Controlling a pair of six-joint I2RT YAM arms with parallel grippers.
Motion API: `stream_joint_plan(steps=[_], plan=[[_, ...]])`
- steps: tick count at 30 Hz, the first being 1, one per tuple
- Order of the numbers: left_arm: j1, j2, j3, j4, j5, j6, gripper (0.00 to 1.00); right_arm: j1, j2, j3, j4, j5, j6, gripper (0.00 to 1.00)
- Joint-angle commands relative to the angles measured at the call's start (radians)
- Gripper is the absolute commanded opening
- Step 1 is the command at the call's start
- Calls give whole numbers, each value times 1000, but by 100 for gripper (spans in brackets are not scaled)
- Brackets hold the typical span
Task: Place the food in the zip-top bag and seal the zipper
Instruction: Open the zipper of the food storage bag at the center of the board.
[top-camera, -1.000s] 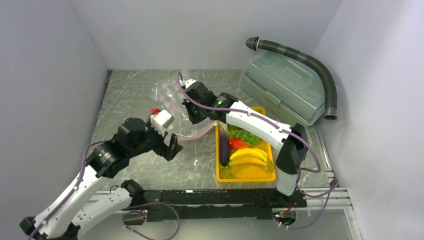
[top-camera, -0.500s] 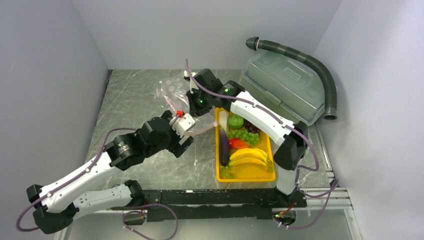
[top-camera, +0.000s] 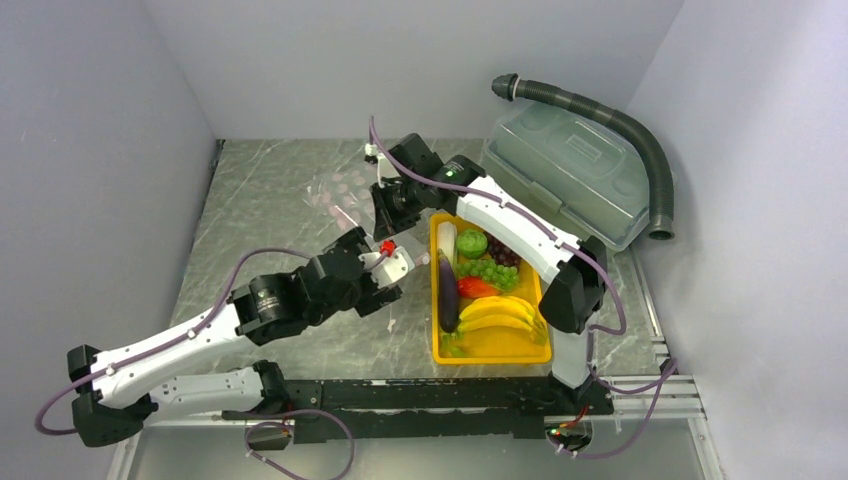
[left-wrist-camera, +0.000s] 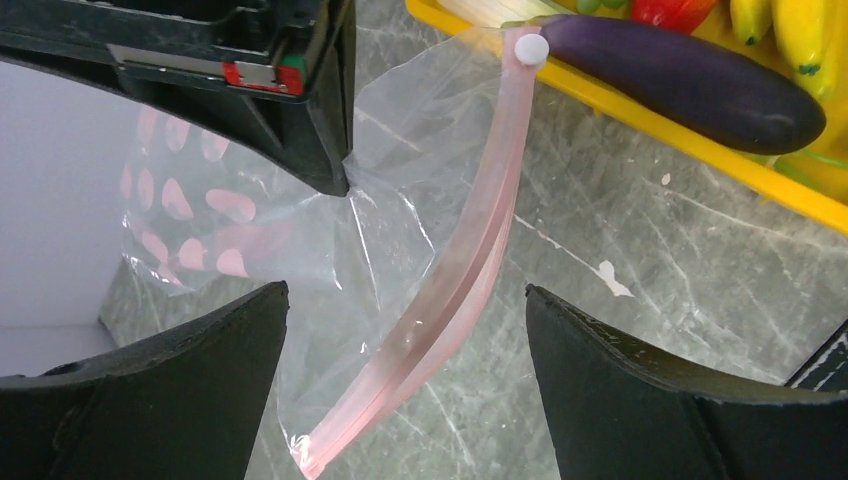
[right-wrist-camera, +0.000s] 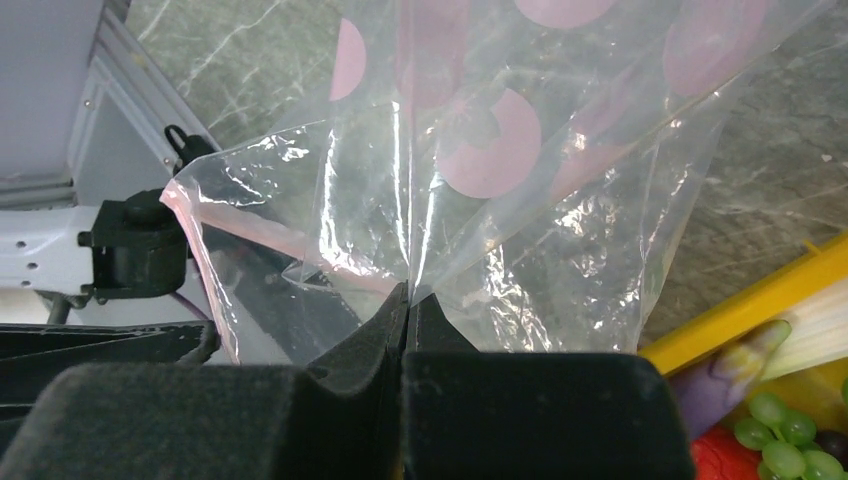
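nearest the arm bases, on the overhead view, the left gripper (left-wrist-camera: 405, 345) reached across the marbled table (top-camera: 260, 220) toward the yellow tray (top-camera: 492, 356), its jaws spread wide. from its wrist camera i saw its black fingers (left-wrist-camera: 170, 390) standing either side of the zipper (left-wrist-camera: 480, 250), and the pale pink strip curved between them without touching either one. level with it on the right, the food lay in the tray. the bananas (top-camera: 497, 315) were at the near end and the eggplant (top-camera: 447, 293) ran along the left wall, with the red pepper (top-camera: 474, 288) and green grapes (top-camera: 490, 271) beyond. farther out, the zip-top bag (right-wrist-camera: 560, 200) spread clear and crinkled just left of the tray's far corner. the right gripper (right-wrist-camera: 410, 297) was pinched tight on a fold of its film. behind everything, a grey-green lidded box (top-camera: 570, 170) and a ribbed hose (top-camera: 622, 127) sat by the right wall.
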Motion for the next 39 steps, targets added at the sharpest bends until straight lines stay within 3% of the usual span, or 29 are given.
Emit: stream_joint_plan(steps=[1, 9, 15, 25, 27, 28, 32, 33, 39], plan=[[-31, -5, -20, 58, -94, 84, 93, -7, 7, 50, -2, -71, 11, 0], [-57, -5, -57, 127, -202, 135, 84, -7, -6, 28, 7, -109, 15, 0], [-58, -9, -72, 151, -213, 147, 70, -7, -25, -13, 45, -172, 30, 0], [-58, -2, -64, 138, -209, 126, 26, -1, -47, -42, 64, -195, 35, 0], [-58, 1, -61, 133, -207, 119, 14, -1, -53, -46, 67, -193, 37, 0], [-58, 2, -58, 129, -208, 114, 0, -1, -55, -45, 66, -188, 38, 0], [-58, 1, -54, 121, -221, 97, 0, -2, -80, -51, 66, -152, 39, 0], [-58, 0, -55, 116, -227, 92, 0, -2, -90, -54, 66, -139, 37, 4], [-57, 7, -50, 104, -264, 34, 0, -5, -161, -88, 83, -36, 52, 48]])
